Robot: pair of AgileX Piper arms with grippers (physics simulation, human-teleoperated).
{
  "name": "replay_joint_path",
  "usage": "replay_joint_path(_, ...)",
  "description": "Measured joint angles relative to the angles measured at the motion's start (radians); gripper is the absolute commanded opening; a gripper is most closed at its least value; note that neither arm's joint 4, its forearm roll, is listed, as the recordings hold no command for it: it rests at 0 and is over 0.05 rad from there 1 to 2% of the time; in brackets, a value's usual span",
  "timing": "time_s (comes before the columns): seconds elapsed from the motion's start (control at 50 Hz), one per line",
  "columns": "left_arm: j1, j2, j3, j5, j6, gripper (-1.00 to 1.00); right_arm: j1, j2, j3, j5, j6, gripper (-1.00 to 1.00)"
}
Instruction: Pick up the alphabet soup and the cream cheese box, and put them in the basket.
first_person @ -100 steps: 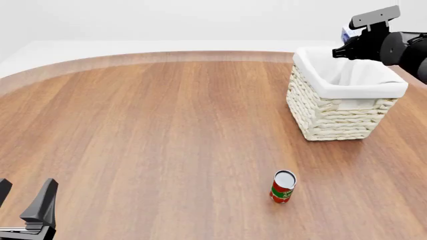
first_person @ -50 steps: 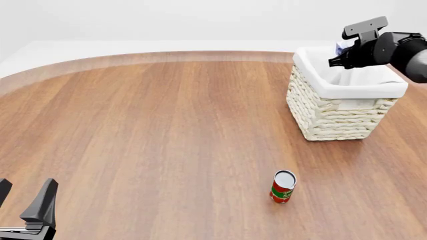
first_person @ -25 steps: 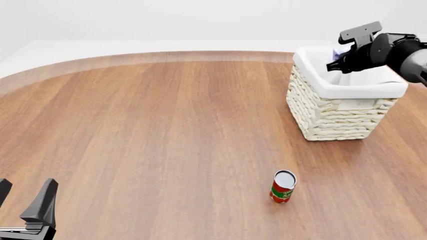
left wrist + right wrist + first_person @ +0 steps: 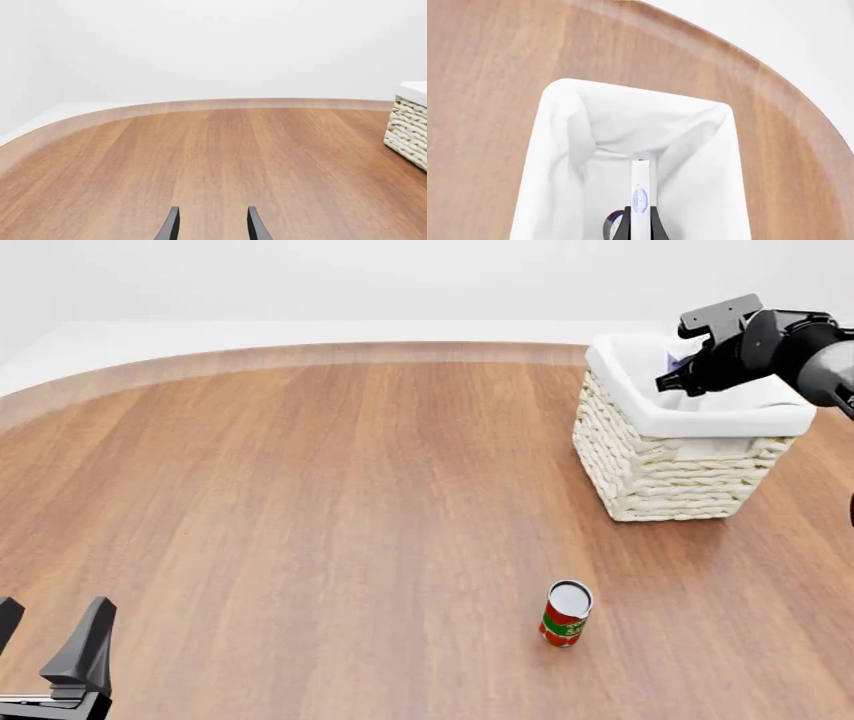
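Note:
My right gripper (image 4: 683, 366) is over the open top of the cream-white woven basket (image 4: 663, 472), shut on the cream cheese box. In the right wrist view the box (image 4: 640, 184) shows edge-on as a thin white slab with a blue mark, pinched at its lower end by my right gripper (image 4: 641, 216) above the white cloth lining (image 4: 560, 150). A small dark blue round shape (image 4: 613, 222), possibly the alphabet soup, lies on the basket floor, half hidden by the fingers. My left gripper (image 4: 47, 638) is open and empty at the near left table edge; it also shows in the left wrist view (image 4: 213, 227).
A red-and-green labelled can (image 4: 566, 613) stands upright on the wood table in front of the basket, nearer to me. The basket's corner shows in the left wrist view (image 4: 408, 131). The curved far table edge (image 4: 334, 352) runs behind.
My right gripper has moved left and down with the cream cheese box, from above the basket's far right corner to low over its opening. The left arm has not moved.

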Motion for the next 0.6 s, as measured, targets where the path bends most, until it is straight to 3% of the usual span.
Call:
replay_joint_path(0.02,0.000,0.000,0.000,0.000,0.000,1.00,-0.001,0.000,0.000,0.000,0.000,-1.00)
replay_joint_path(0.04,0.000,0.000,0.000,0.000,0.000,1.00,-0.003,0.000,0.000,0.001,0.001,1.00)
replay_joint_path(0.6,0.000,0.000,0.000,0.000,0.000,1.00,-0.002,-0.016,-0.004,-0.012,0.041,1.00)
